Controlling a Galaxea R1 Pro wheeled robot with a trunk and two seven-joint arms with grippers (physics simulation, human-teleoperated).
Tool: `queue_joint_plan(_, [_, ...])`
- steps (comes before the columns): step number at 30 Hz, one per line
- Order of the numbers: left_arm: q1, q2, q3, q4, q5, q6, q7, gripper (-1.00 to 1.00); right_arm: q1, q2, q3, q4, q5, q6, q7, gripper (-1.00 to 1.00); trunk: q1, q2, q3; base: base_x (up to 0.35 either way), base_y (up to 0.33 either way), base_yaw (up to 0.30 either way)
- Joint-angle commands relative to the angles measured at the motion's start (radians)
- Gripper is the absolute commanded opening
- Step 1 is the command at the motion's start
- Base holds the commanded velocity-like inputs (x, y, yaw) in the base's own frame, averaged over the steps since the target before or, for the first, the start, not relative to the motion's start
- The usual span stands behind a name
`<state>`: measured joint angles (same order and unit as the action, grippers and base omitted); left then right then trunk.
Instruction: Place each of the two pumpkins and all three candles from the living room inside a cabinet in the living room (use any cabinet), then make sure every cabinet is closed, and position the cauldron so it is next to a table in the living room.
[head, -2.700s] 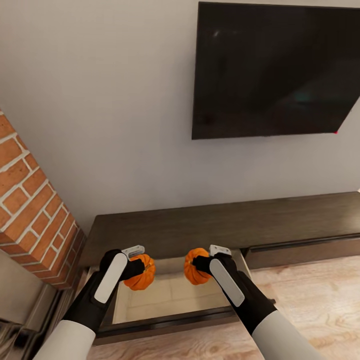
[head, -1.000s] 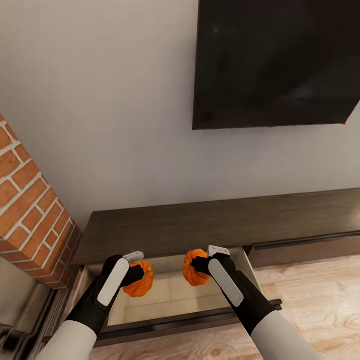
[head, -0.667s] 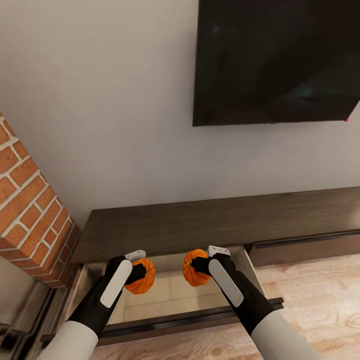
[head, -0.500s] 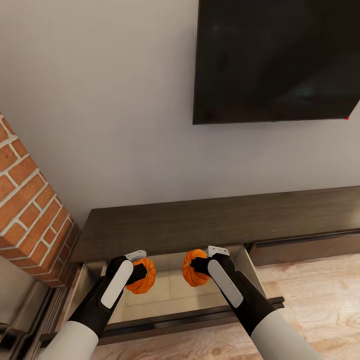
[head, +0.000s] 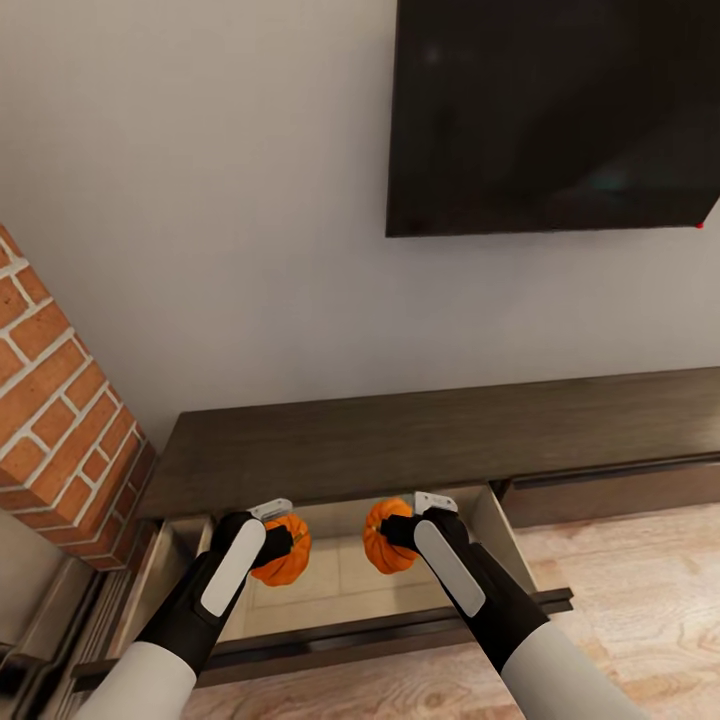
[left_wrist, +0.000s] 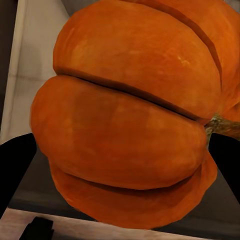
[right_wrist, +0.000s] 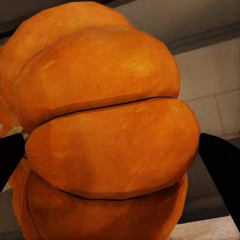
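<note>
Two orange ribbed pumpkins hang over the open drawer of the dark-brown cabinet (head: 430, 440). My left gripper (head: 272, 545) is shut on the left pumpkin (head: 284, 556), which looms large in the left wrist view as the pumpkin (left_wrist: 130, 115) between black fingertips (left_wrist: 15, 170). My right gripper (head: 392, 532) is shut on the right pumpkin (head: 380, 537), seen close in the right wrist view as the pumpkin (right_wrist: 105, 130) between dark fingertips (right_wrist: 222, 167). The drawer's pale beige floor (head: 345, 585) lies below both. Candles, cauldron and table are out of view.
A brick chimney breast (head: 60, 420) stands at the left beside the cabinet. A black television (head: 550, 110) hangs on the grey wall above. The drawer's dark front rail (head: 400, 625) crosses near my forearms. Light wooden floor (head: 640, 600) lies at the right.
The view has drifted slightly, so the drawer shows wider. Both grippers, still holding their pumpkins, sit a little lower over the drawer than before.
</note>
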<state>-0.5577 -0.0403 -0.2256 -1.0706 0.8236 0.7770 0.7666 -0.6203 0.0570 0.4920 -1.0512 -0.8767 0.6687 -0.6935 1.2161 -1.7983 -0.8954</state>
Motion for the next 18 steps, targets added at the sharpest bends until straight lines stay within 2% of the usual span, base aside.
queue_joint_plan(1, [-0.001, 0.0, -0.002, -0.002, 0.009, 0.001, 0.011, -1.0, -0.001, 0.0, 0.002, -0.001, -0.008, 0.0, -0.011, -1.0, 0.004, -0.008, -0.004, 0.0, 0.0, 0.0])
queue_joint_plan(18, [-0.001, 0.004, 0.003, -0.007, 0.017, 0.001, 0.01, -1.0, -0.001, 0.0, 0.002, 0.0, -0.008, 0.0, -0.014, -1.0, 0.069, -0.127, -0.057, 0.0, 0.0, 0.0])
